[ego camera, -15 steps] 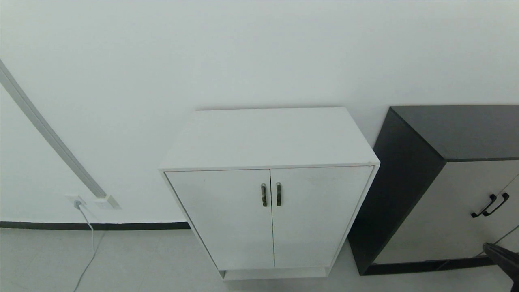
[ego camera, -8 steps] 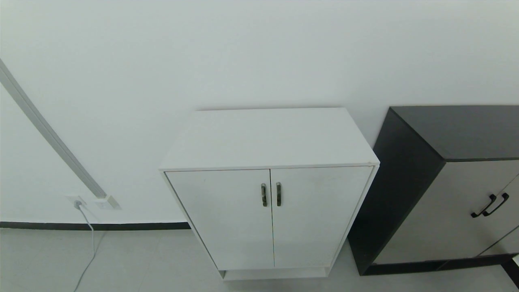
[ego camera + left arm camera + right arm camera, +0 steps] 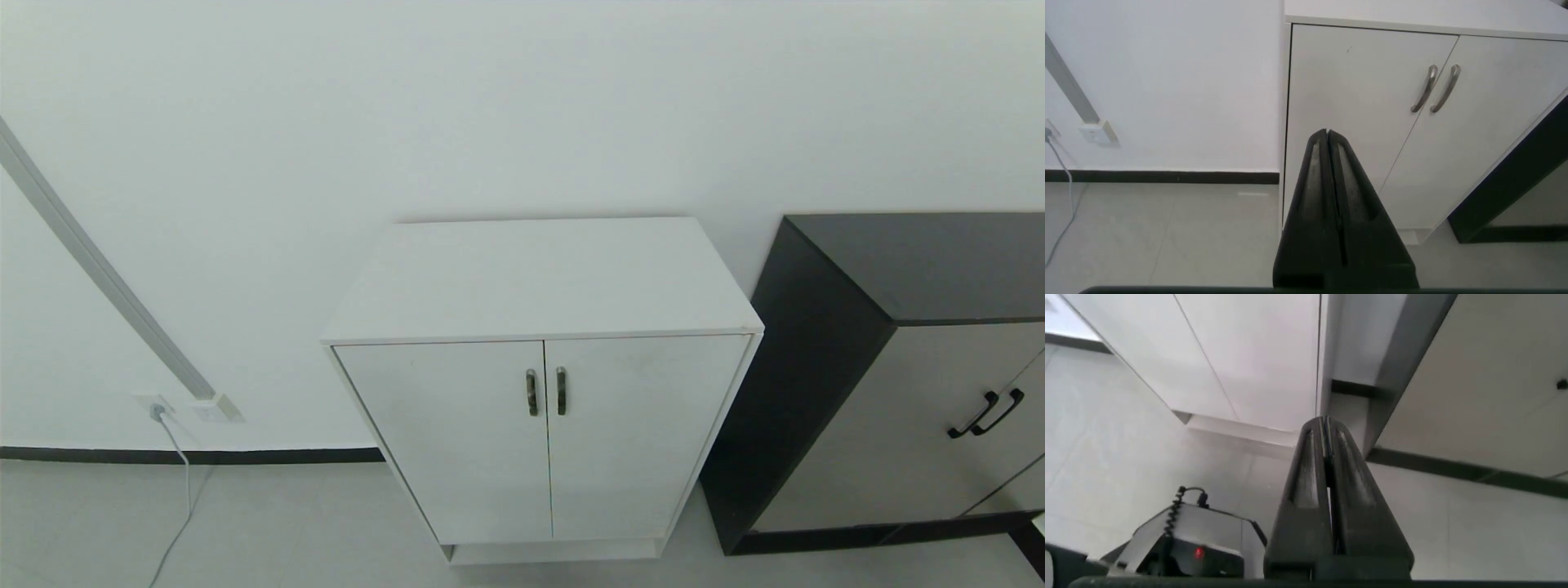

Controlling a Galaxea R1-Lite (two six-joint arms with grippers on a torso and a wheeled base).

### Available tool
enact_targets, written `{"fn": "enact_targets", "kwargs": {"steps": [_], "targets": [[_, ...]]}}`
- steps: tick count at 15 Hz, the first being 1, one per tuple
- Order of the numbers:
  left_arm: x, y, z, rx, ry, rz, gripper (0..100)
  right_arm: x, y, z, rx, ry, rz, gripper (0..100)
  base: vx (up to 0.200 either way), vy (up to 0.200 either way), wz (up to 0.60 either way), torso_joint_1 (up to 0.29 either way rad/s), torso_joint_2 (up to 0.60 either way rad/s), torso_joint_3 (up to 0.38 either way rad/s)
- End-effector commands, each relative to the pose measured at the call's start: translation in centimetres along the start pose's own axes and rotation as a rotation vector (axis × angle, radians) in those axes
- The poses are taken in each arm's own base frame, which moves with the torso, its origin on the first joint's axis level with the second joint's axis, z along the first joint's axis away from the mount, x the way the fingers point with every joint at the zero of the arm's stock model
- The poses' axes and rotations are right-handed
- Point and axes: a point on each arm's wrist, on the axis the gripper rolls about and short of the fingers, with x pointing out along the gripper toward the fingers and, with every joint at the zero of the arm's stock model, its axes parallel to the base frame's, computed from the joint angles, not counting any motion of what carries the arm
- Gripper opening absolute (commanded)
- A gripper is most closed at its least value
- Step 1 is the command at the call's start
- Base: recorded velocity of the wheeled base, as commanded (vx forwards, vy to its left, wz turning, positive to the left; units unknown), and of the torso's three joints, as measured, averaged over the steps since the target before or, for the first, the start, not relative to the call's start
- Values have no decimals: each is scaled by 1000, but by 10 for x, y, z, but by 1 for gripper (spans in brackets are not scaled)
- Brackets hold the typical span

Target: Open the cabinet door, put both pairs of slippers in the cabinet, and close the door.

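Observation:
The white cabinet (image 3: 543, 278) stands against the wall with both doors shut; its two metal handles (image 3: 545, 391) meet at the middle seam. In the left wrist view my left gripper (image 3: 1327, 137) is shut and empty. It hangs in front of the left door (image 3: 1360, 122), lower than the handles (image 3: 1434, 88) and apart from them. In the right wrist view my right gripper (image 3: 1325, 425) is shut on nothing. It is low over the floor, facing the gap between the white cabinet's bottom corner (image 3: 1282, 384) and the dark cabinet.
A black cabinet (image 3: 890, 343) with grey doors and black handles (image 3: 986, 412) stands close to the white one's right side. A wall socket with a grey cable (image 3: 167, 457) and a slanted wall duct (image 3: 98, 269) are at the left. Light tiled floor (image 3: 245, 531) lies in front.
The right gripper's dark tip, at the lower right corner of the head view a second ago, has dropped out of that corner. The cabinet doors stay shut.

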Motion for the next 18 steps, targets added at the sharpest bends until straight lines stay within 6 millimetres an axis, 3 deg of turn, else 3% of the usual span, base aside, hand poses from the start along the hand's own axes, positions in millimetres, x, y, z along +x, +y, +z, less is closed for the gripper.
{"fn": "enact_targets", "kwargs": {"steps": [1,6,12,18], "targets": [[0,0,0,1,0,1,0,-2,0,-1,-6,-25,13,0,0,0,0,0,0,0],[0,0,0,-1,2,1,0,-4,1,-6,-17,-12,64,0,0,0,0,0,0,0],[0,0,0,1,0,1,0,-17,4,-11,16,-193,-139,0,0,0,0,0,0,0],[0,0,0,-1,2,1,0,-25,8,-16,20,-319,-208,0,0,0,0,0,0,0]]}}
